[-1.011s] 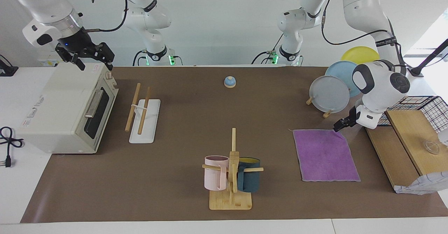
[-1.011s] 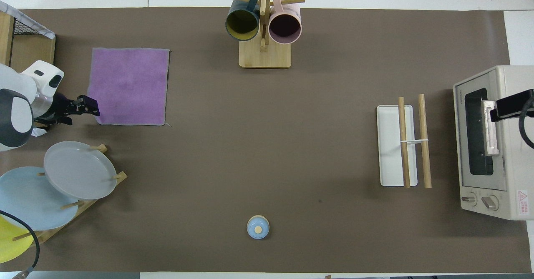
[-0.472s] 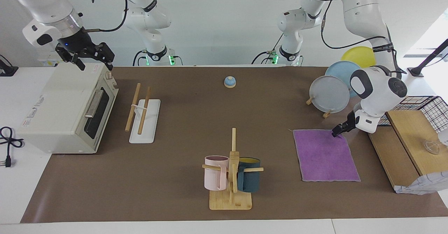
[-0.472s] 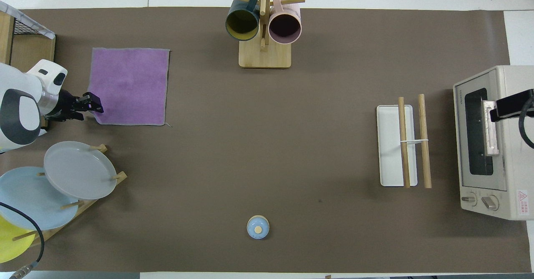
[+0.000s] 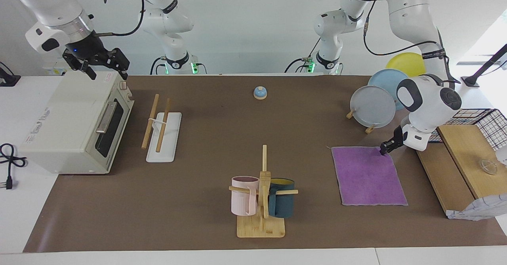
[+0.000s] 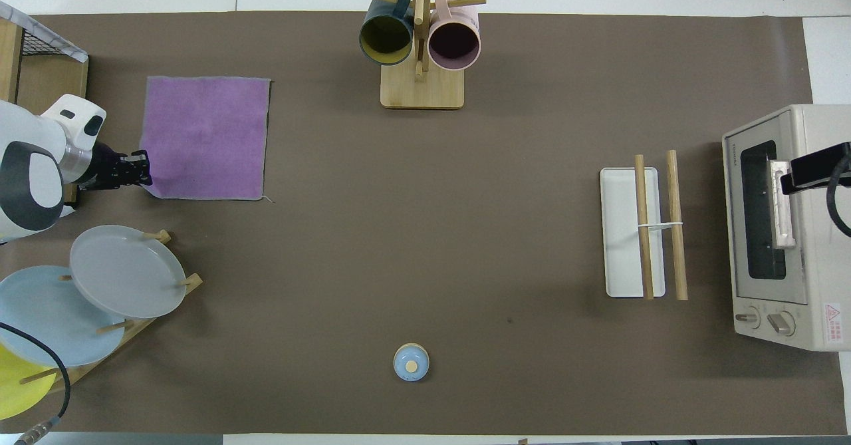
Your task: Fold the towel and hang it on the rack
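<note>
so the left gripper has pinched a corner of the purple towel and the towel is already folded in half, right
Not quite. The left gripper has pinched a corner of the towel, but the towel is not folded: the overhead view shows it lying flat and spread out as a full square.

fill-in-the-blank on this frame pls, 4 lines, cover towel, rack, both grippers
1. The left gripper is shut on a corner of the ____.
2. The towel lies flat with its ____ face up.
3. The right gripper hangs open over the ____.
4. The rack stands between the toaster oven and the mug stand, with ____ hung on its rods.

Missing words: towel; purple; toaster oven; nothing
</note>
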You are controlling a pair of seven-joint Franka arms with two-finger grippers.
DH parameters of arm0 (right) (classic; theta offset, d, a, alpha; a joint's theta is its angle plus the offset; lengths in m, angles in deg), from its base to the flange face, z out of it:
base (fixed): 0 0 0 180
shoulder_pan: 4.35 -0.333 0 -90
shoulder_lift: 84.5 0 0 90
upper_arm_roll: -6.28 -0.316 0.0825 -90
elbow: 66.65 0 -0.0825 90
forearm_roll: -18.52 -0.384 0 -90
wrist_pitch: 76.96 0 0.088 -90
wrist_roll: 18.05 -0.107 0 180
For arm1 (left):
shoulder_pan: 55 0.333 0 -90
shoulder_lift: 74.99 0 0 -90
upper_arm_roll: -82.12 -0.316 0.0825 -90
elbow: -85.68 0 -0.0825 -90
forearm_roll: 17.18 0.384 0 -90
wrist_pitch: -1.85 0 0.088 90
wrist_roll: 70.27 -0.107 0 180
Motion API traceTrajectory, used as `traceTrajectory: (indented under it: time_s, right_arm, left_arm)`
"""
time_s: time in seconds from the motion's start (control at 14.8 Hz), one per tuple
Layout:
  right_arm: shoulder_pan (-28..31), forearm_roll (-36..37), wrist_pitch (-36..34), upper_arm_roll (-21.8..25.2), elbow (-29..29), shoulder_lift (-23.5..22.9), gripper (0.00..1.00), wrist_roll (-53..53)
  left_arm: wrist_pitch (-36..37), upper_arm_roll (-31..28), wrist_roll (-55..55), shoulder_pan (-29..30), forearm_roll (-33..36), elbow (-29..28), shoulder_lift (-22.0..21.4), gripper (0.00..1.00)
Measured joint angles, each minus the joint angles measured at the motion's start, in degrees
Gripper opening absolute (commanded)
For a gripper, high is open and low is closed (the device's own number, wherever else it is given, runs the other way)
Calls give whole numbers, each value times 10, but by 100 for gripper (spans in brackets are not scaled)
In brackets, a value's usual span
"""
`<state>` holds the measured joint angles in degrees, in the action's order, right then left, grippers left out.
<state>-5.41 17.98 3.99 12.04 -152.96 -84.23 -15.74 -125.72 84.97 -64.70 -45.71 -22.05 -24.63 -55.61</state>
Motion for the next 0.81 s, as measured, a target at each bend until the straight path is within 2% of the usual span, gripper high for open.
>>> traceTrajectory:
  time_s: [0.54, 0.81]
  right_arm:
    - [0, 0, 0, 0, 0, 0, 100, 0]
    - [0, 0, 0, 0, 0, 0, 100, 0]
  left_arm:
    - [-4, 3, -36, -2, 0, 8, -1, 0]
    - [-6, 4, -91, -18, 0, 19, -21, 0]
